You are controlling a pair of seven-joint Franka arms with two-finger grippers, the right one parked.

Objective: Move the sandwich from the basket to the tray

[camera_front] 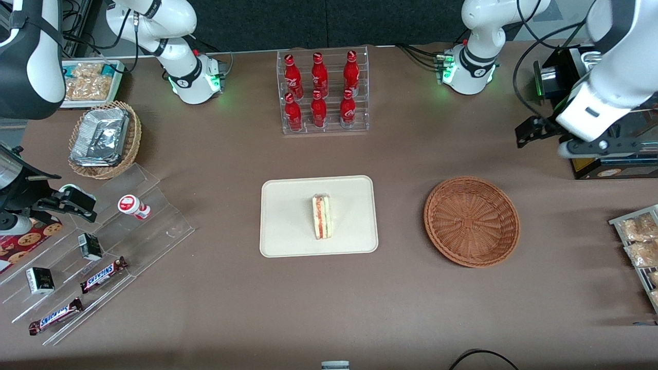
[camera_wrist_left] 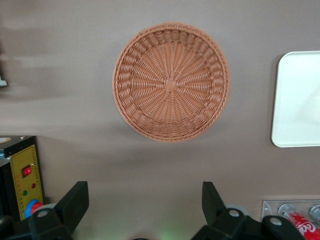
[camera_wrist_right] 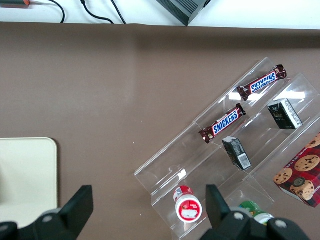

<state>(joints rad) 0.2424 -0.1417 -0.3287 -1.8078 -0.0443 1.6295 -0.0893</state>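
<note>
The sandwich [camera_front: 322, 216], a pale wedge with red and green filling, lies near the middle of the cream tray [camera_front: 288, 226]. The reddish-brown wicker basket [camera_front: 471, 221] stands beside the tray toward the working arm's end, and it is empty. In the left wrist view the basket [camera_wrist_left: 171, 82] shows whole with a corner of the tray [camera_wrist_left: 300, 100] beside it. My left gripper [camera_front: 530, 134] hangs above the table, farther from the front camera than the basket. Its fingers are open and hold nothing [camera_wrist_left: 145, 192].
A clear rack of red bottles [camera_front: 323, 92] stands at the back. A tan wicker basket of foil containers [camera_front: 105, 139] and a clear tiered rack with Snickers bars [camera_front: 97, 257] are at the parked arm's end. Bagged snacks [camera_front: 637, 241] and a black box [camera_wrist_left: 22, 175] are near the working arm.
</note>
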